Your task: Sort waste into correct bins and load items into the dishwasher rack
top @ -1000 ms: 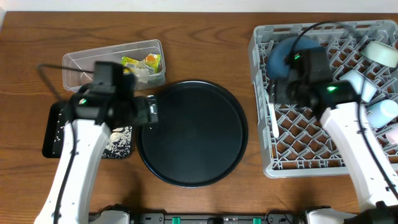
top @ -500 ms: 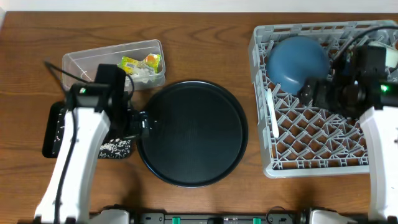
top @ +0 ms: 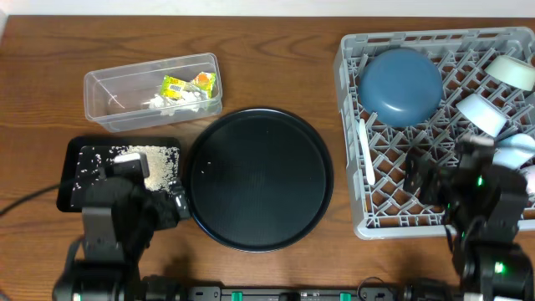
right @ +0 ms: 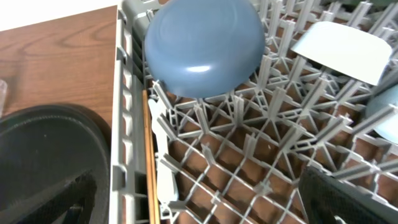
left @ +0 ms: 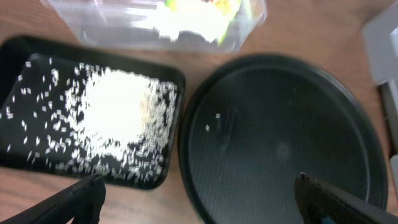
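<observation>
- The clear tub sits far left on the table. It holds yellow-green wrappers and a white tissue, bunched at its right end.
- Just nearer, the shallow black tray carries rice, heaped toward its right side. Its right edge lies just beside the round black tray, where 2 stray grains show.
- The rack on the right holds the blue bowl upside down in its far-left corner. Small pale bowls stand along its right side. The white spoon and chopsticks lie along its left wall.
- A narrow strip of table separates the round tray from the rack.
- The left pincer gapes wide above both trays' near edges.
- The right pincer is spread wide over the rack's near lattice, gripping nothing.
</observation>
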### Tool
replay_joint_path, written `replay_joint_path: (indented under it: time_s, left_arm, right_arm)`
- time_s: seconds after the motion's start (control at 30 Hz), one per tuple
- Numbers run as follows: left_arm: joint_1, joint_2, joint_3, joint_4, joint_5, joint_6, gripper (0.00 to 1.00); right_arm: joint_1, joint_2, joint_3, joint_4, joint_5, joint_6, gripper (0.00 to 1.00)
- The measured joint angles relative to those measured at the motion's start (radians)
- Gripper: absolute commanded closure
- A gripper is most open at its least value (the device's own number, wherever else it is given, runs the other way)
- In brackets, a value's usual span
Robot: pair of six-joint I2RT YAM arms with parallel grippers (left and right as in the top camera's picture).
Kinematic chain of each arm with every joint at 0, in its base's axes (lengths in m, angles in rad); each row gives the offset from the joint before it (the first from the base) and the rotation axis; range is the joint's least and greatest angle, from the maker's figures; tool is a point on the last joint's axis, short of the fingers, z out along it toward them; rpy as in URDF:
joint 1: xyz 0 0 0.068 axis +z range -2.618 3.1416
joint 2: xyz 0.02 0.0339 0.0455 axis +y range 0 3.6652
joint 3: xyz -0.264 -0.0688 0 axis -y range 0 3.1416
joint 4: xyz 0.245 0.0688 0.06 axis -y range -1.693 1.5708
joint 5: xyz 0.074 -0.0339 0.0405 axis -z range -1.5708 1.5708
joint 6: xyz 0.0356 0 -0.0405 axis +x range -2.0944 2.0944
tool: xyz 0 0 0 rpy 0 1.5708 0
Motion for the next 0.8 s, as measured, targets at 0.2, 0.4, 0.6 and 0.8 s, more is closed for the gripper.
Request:
replay_joint_path:
  time_s: [0.2,0.4,0.6,0.8]
  left_arm:
    - [0.0,-0.079,-0.014,0.003,0.0,-0.003,0.02]
    - [0.0,-0.082,-0.014,0.004,0.0,-0.003,0.02]
    - [0.0,-0.082,-0.014,0.003,0.0,-0.003,0.02]
    - [0.0,-0.082,-0.014,0.003,0.0,-0.003,0.02]
  right_arm:
    - [0.0,-0.085,-0.063,-0.122,0.014,-0.001,0.01]
    - [0.0,-0.084,-0.064,-0.248,0.017,-0.001,0.01]
    - [0.0,-0.084,-0.064,-0.295,0.018,-0.001,0.01]
    - [0.0,-0.084,-0.064,-0.296,0.018,-0.001,0.01]
